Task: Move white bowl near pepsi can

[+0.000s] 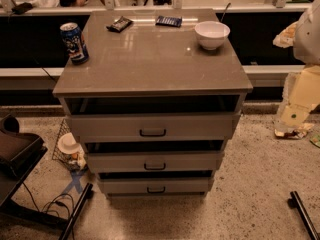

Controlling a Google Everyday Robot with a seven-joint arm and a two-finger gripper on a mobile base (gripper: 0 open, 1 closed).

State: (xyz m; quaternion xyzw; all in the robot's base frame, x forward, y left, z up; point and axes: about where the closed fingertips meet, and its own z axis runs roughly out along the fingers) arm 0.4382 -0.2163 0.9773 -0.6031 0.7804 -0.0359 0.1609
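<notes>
The white bowl [212,34] stands upright at the back right of the grey cabinet top [150,64]. The pepsi can [74,43], blue with a silver rim, stands upright near the top's left edge, far from the bowl. My gripper [295,115], cream-coloured below a white arm, hangs at the right edge of the view. It is beside the cabinet and above its top, well to the right of the bowl, and touches neither object.
Two flat dark snack packets [119,24] [168,21] lie at the back of the top. Three drawers [152,128] stand slightly pulled out. A wire basket [67,151] sits on the floor at left. A black stand [20,159] is at lower left and a black bar [303,215] at lower right.
</notes>
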